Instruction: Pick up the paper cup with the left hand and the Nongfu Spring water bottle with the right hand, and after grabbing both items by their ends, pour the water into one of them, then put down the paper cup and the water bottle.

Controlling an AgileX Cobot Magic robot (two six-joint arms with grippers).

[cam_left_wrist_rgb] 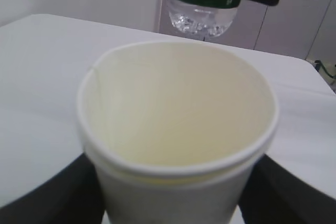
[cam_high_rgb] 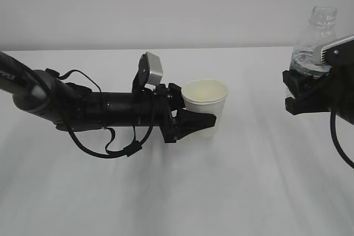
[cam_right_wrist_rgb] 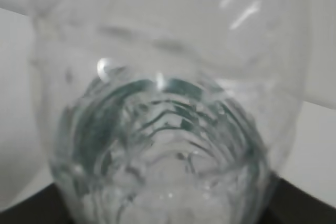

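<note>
The paper cup (cam_high_rgb: 205, 106) is held upright above the middle of the white tabletop (cam_high_rgb: 166, 192), its pale inside empty in the left wrist view, with the left hand (cam_high_rgb: 194, 120) reaching in level from the left and its black fingers (cam_high_rgb: 193, 122) set against both sides of the cup wall. Farther back at the right edge, the right hand (cam_high_rgb: 301, 89) has its fingers closed around the lower body of the Nongfu Spring water bottle (cam_high_rgb: 316, 40), held upright above the tabletop.

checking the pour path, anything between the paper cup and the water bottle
Nothing: in the exterior view only bare white table separates the paper cup from the water bottle. The left wrist view agrees.
</note>
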